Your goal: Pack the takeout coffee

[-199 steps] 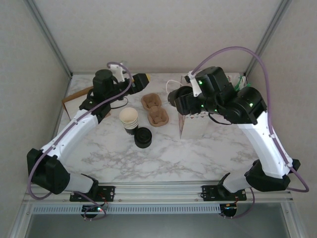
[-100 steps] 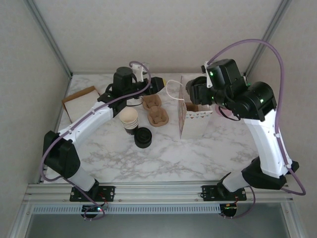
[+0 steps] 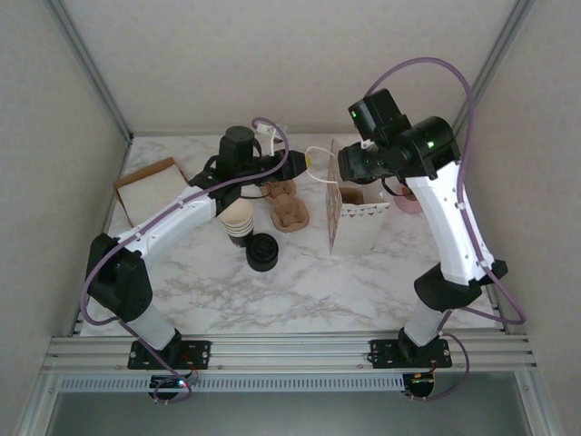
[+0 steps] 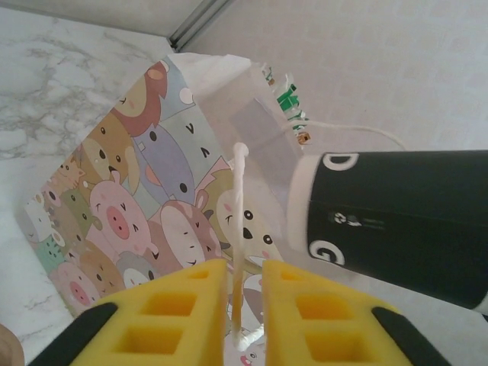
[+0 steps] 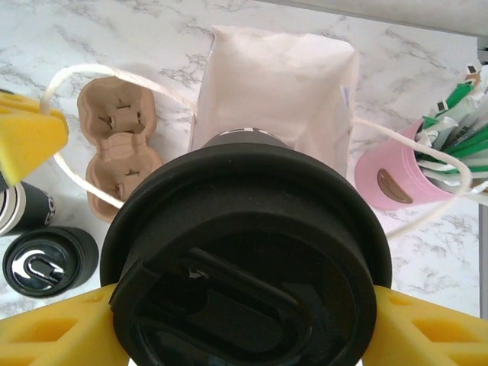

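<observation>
The takeout coffee [image 5: 244,267], a black cup with a black lid, sits between the yellow fingers of my right gripper [image 5: 244,324], which is shut on it. It hangs right above the open mouth of the cartoon-printed paper bag [image 5: 274,84]. In the left wrist view the cup's black wall [image 4: 396,221] shows to the right of the bag [image 4: 137,206]. My left gripper [image 4: 245,267] has closed almost together on the bag's white string handle [image 4: 239,198], at the bag's left side [image 3: 302,164].
Left of the bag [image 3: 359,222] lie a brown pulp cup carrier [image 3: 286,204], a stack of nested cups [image 3: 237,218] and a pile of black lids [image 3: 262,252]. A pink cup of stirrers [image 5: 396,175] stands right of the bag. A cardboard box [image 3: 150,186] is at the far left.
My left gripper swung right to the bag's handle and closed around it. The right arm came down a little and brought the cup over the bag's mouth.
</observation>
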`<state>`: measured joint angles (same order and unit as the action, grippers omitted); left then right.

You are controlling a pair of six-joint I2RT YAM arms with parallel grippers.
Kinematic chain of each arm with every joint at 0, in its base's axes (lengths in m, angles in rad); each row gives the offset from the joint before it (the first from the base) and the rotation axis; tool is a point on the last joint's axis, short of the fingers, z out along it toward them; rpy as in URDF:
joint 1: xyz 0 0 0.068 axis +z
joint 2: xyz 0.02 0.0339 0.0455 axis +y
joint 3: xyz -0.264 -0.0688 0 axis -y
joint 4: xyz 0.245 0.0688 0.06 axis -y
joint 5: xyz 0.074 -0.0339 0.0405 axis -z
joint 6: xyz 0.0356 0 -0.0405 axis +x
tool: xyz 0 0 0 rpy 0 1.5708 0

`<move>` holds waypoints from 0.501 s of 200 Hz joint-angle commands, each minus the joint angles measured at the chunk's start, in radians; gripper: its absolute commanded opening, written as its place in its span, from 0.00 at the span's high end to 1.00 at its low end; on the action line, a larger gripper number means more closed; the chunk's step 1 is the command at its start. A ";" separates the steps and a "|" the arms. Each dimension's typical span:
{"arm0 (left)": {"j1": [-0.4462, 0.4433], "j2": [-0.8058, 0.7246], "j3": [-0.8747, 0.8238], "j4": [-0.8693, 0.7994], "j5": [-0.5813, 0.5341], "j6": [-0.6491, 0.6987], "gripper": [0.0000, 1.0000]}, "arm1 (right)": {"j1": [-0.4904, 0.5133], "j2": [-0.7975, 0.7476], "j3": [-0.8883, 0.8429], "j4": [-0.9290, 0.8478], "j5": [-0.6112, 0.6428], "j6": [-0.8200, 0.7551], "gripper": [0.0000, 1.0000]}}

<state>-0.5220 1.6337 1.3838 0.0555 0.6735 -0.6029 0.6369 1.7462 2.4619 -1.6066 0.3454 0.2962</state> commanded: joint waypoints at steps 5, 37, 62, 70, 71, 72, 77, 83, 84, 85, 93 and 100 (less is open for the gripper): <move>-0.009 -0.024 0.009 0.037 0.031 -0.001 0.91 | -0.014 0.056 0.060 -0.158 0.001 0.018 0.30; -0.012 -0.048 -0.015 0.038 0.032 -0.003 0.99 | -0.036 0.090 0.066 -0.189 -0.006 0.022 0.30; -0.013 -0.064 -0.030 0.043 0.031 -0.008 1.00 | -0.054 0.085 0.039 -0.190 -0.027 0.024 0.30; -0.015 -0.069 -0.035 0.043 0.031 -0.009 1.00 | -0.058 0.083 0.027 -0.188 -0.034 0.022 0.30; -0.015 -0.068 -0.035 0.044 0.031 -0.009 1.00 | -0.059 0.083 0.025 -0.188 -0.035 0.022 0.30; -0.015 -0.069 -0.035 0.044 0.030 -0.009 1.00 | -0.060 0.082 0.023 -0.187 -0.037 0.021 0.30; -0.016 -0.072 -0.038 0.044 0.030 -0.011 1.00 | -0.063 0.081 0.014 -0.187 -0.041 0.021 0.30; -0.017 -0.074 -0.041 0.046 0.032 -0.013 1.00 | -0.067 0.078 0.002 -0.187 -0.046 0.021 0.30; -0.017 -0.075 -0.041 0.046 0.032 -0.013 1.00 | -0.067 0.078 0.000 -0.187 -0.047 0.021 0.30; -0.018 -0.075 -0.042 0.046 0.032 -0.014 1.00 | -0.066 0.077 -0.001 -0.187 -0.047 0.021 0.30; -0.022 -0.079 -0.046 0.046 0.032 -0.015 1.00 | -0.071 0.075 -0.018 -0.185 -0.057 0.018 0.30; -0.025 -0.083 -0.050 0.048 0.032 -0.019 1.00 | -0.075 0.072 -0.032 -0.184 -0.064 0.016 0.30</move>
<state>-0.5308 1.5970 1.3529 0.0715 0.6857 -0.6060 0.5743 1.8381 2.4722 -1.6066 0.3149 0.3038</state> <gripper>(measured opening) 0.042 0.705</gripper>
